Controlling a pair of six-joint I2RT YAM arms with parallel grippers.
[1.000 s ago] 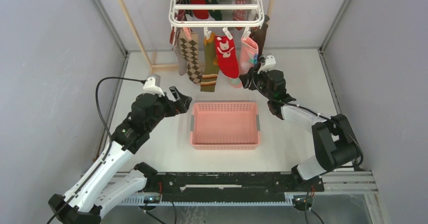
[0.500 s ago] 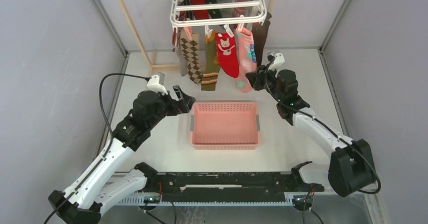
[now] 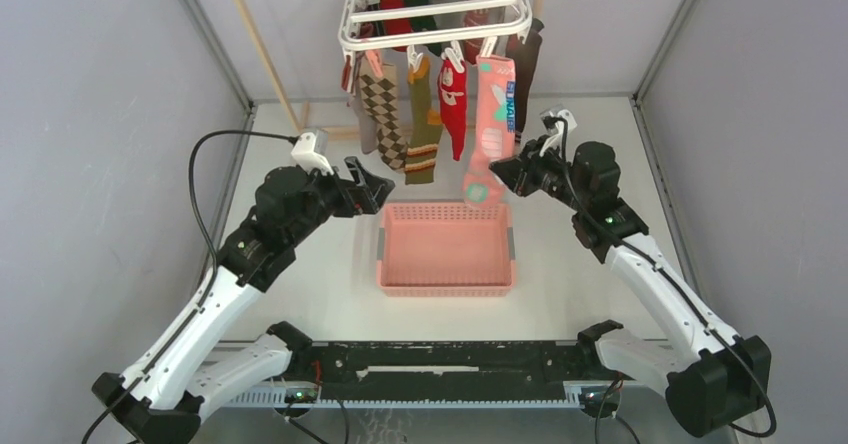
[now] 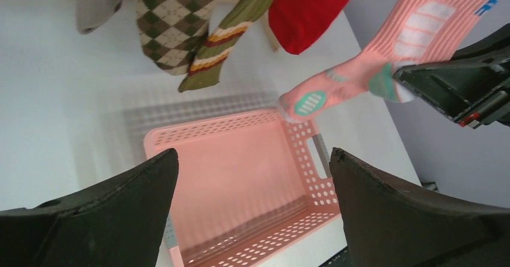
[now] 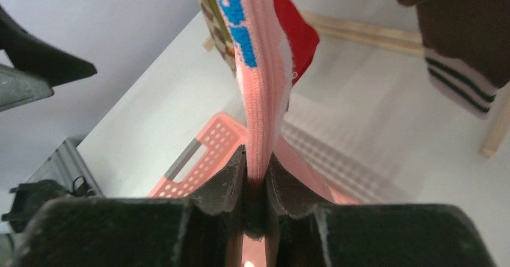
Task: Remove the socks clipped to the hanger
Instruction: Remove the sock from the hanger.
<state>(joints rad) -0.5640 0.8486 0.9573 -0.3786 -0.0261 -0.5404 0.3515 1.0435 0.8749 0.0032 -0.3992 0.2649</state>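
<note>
Now that the right gripper (image 3: pixel 497 176) has narrowed its jaws, it is clenched on the pink sock (image 3: pixel 495 104). The right wrist view shows the fabric pinched flat between both pads at the grip point (image 5: pixel 255 171). One second ago the jaws stood wider, beside the sock, and lower down.

Changes observed:
- The right gripper now sits higher and nearer to the bases, holding the sock near its heel.
- The pink sock is drawn out long and straight. Before, it hung loose among its neighbours.
- The hanger and its row of socks have shifted in the top view, which suggests that the pull reaches the frame.
- The left gripper (image 3: pixel 365 189) is nearly where it was, jaws fully released, holding nothing, just left of the pink basket (image 3: pixel 445 284).

Meaning for the task: the grasp is made, but the release is not. The cuff of the pink sock remains at its clip on the front rail, and its toe hangs over the far edge of the basket. The argyle sock (image 3: pixel 382 114), the green striped sock (image 3: pixel 425 124), the red sock (image 3: pixel 455 99) and the dark brown sock (image 3: pixel 525 64) remain clipped. A downward pull is probably needed to slip the cuff from the clip. The hanger may swing instead of yielding.
</note>
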